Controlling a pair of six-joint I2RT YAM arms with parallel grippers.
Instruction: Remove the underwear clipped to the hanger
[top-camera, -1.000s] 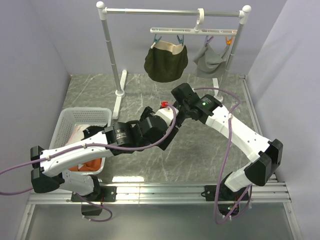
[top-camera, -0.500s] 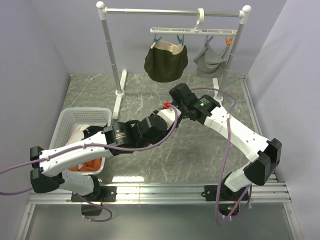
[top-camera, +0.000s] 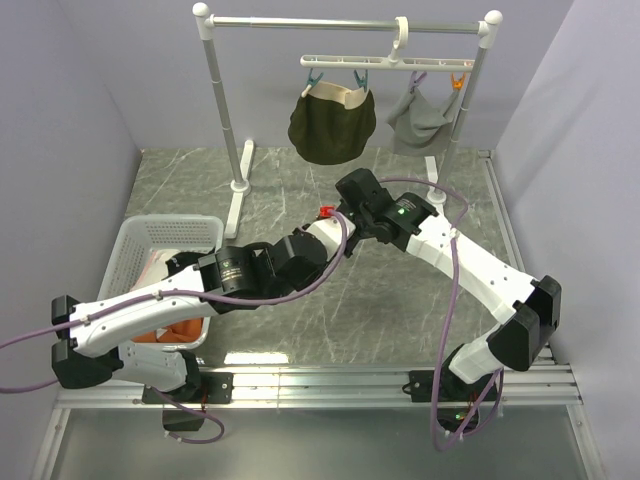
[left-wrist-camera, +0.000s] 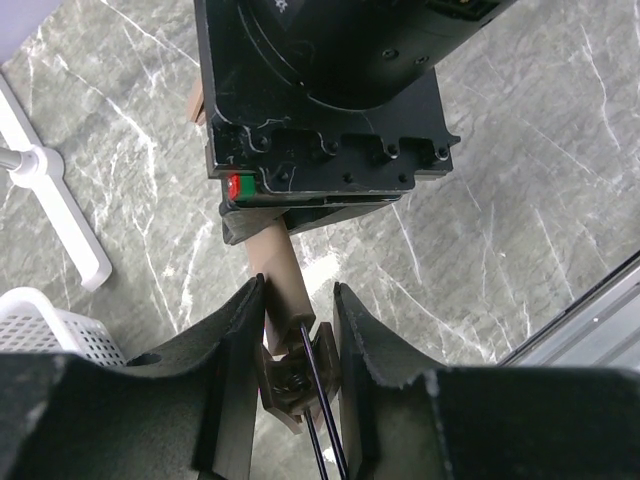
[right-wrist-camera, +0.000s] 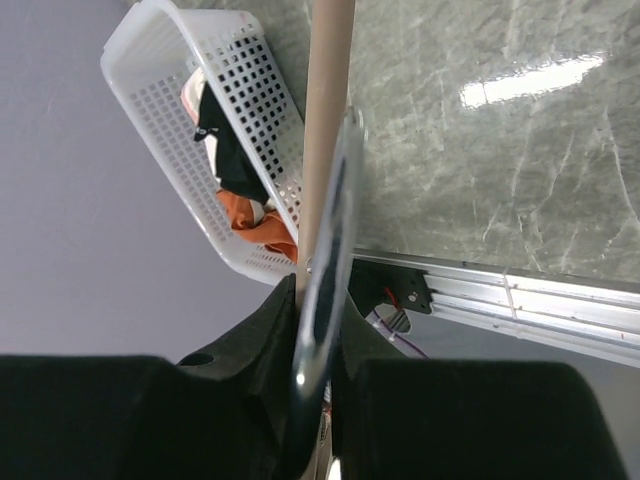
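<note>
Olive green underwear with a cream waistband (top-camera: 333, 125) and light grey underwear (top-camera: 420, 120) hang clipped to the white hanger (top-camera: 385, 62) on the rack. Both grippers meet high over the table's middle. My right gripper (top-camera: 338, 203) (right-wrist-camera: 322, 330) is shut on a tan wooden hanger bar (right-wrist-camera: 328, 120) and its metal hook (right-wrist-camera: 335, 230). My left gripper (top-camera: 324, 228) (left-wrist-camera: 298, 330) is shut around the brown clip (left-wrist-camera: 290, 375) at that bar's (left-wrist-camera: 278, 260) end, with a finger on each side. No cloth hangs from this clip.
A white basket (top-camera: 170, 228) (right-wrist-camera: 175, 110) at the near left holds a black cloth (right-wrist-camera: 225, 150) and an orange cloth (right-wrist-camera: 255, 225). The rack's posts (top-camera: 222, 100) stand at the back on white feet. An aluminium rail (top-camera: 320, 385) runs along the near edge.
My left jaws have gone from wide open to closed around the wooden hanger's clip. Both arms shifted slightly to the left; the right gripper stayed shut on the bar.
</note>
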